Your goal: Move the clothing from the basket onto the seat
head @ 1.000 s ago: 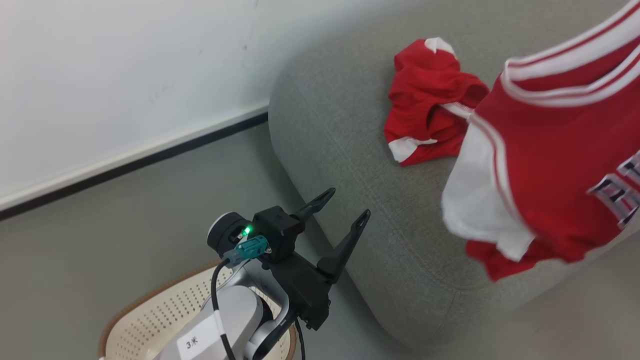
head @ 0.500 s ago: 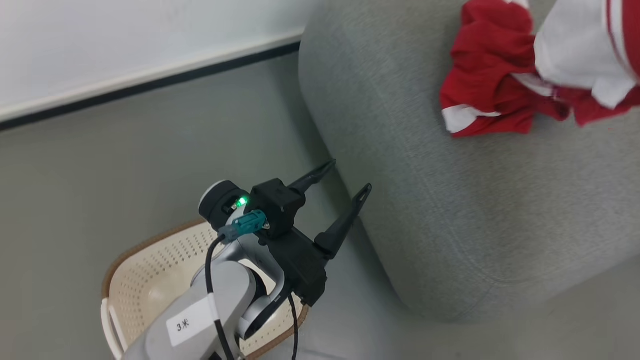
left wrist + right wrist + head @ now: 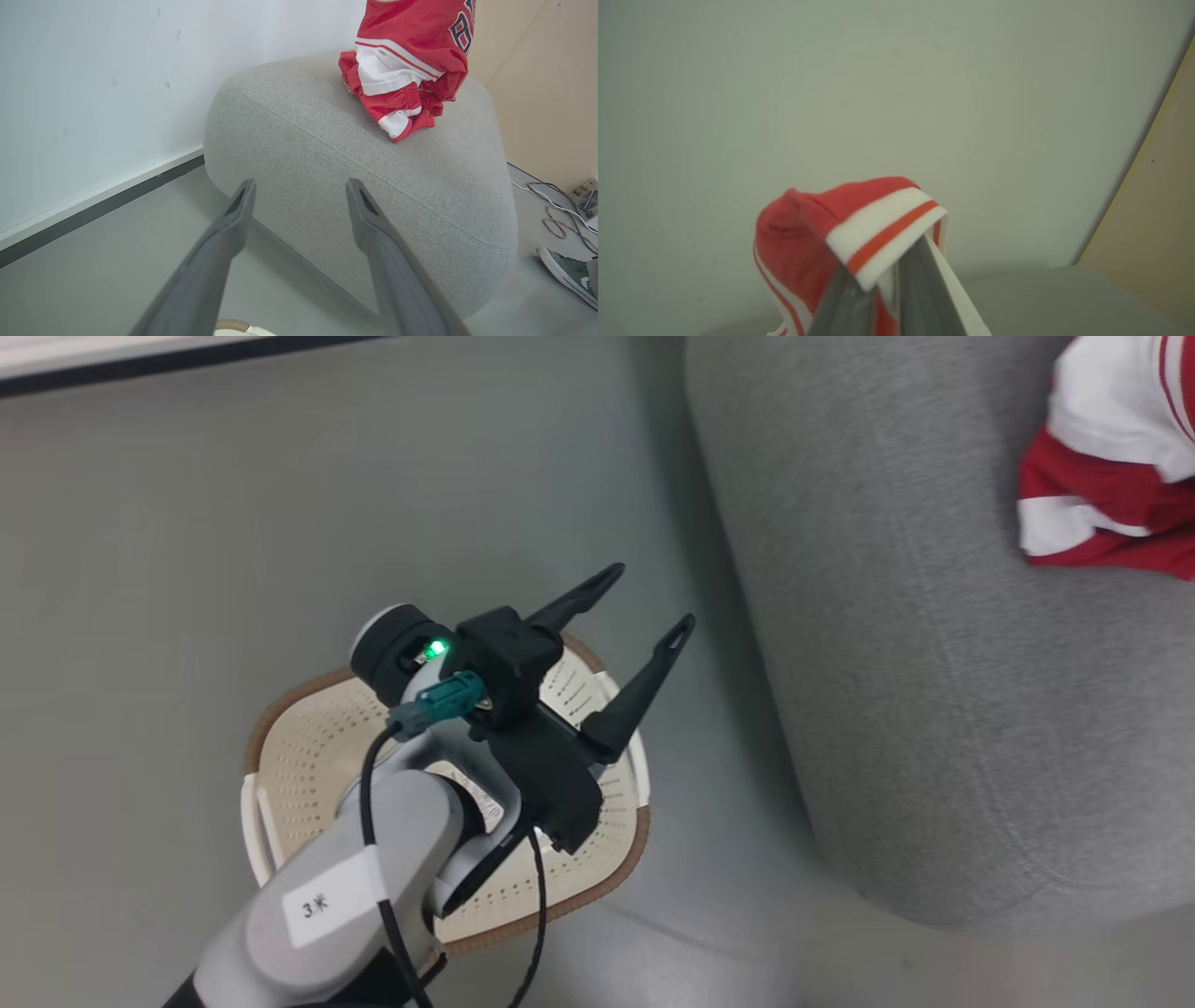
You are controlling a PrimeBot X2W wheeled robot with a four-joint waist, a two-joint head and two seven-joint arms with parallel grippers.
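**Two red garments at the sofa, basket on the floor**

My left end effector (image 3: 652, 595) hovers over the cream perforated basket (image 3: 301, 773), its fingers spread wide. My right end effector (image 3: 883, 280) is pressed together on the white-and-red trim of the lettered jersey (image 3: 416, 28), which hangs above the grey sofa (image 3: 350, 154). The jersey's lower folds meet the crumpled red shorts (image 3: 397, 112) lying on the sofa's top. The basket stands on the grey floor (image 3: 187, 523), just beside the sofa.
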